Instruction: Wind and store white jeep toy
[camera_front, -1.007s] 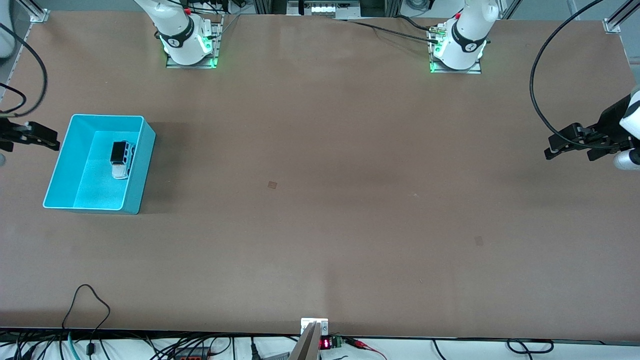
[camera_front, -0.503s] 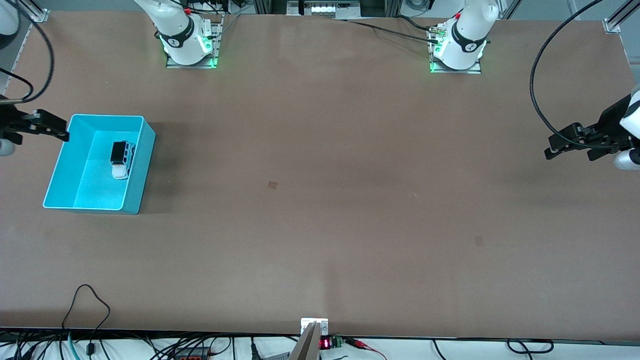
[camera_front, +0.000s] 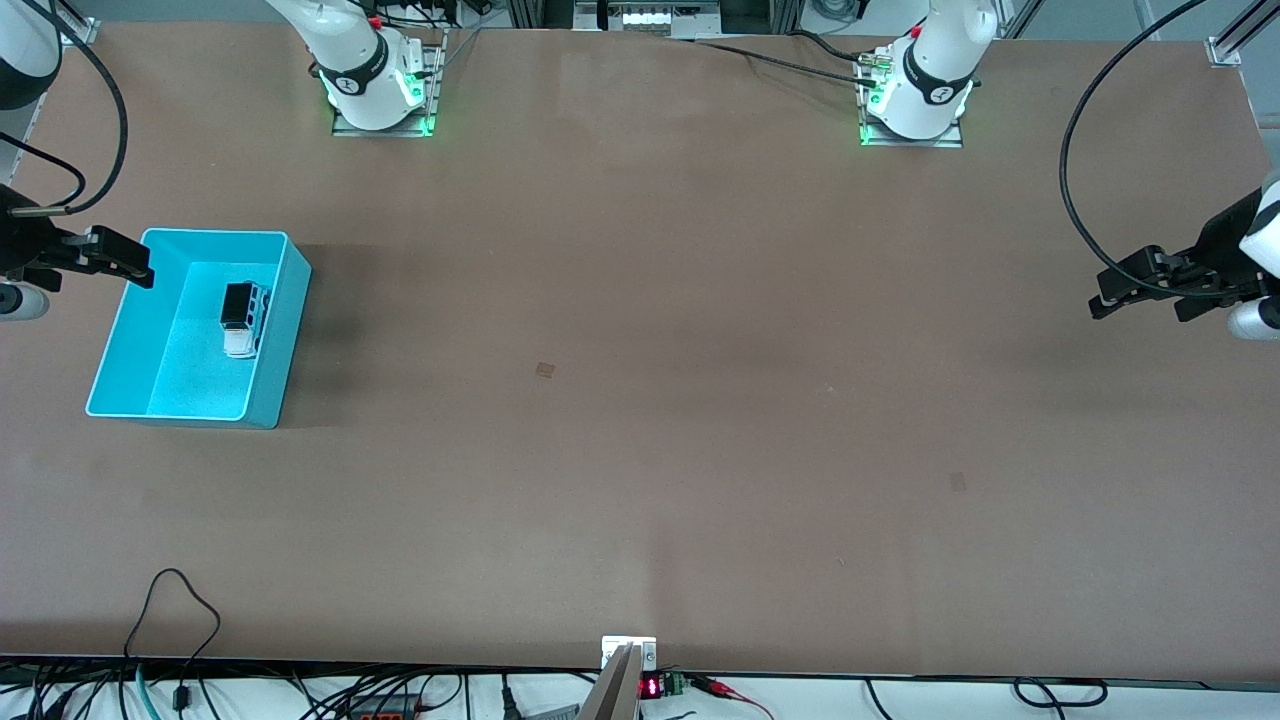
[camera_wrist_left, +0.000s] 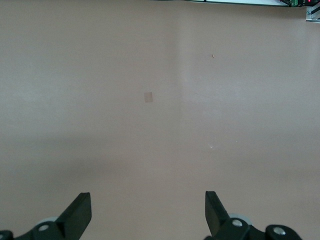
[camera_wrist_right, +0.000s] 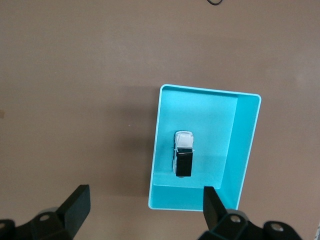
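the white jeep toy (camera_front: 243, 320) lies inside the turquoise bin (camera_front: 275, 345), a smooth plastic rectangular box with thin upright walls, at the right arm's end of the matte brown bench (camera_front: 700, 400). the toy is boxy, with a black rear section; its wheels are too small to make out. the right tool (camera_front: 125, 263) hangs empty over the bin's rim, fingers spread, its arm cut off by the frame edge. the left tool (camera_front: 1120, 290) waits over bare bench at the left arm's end, fingers spread and empty.
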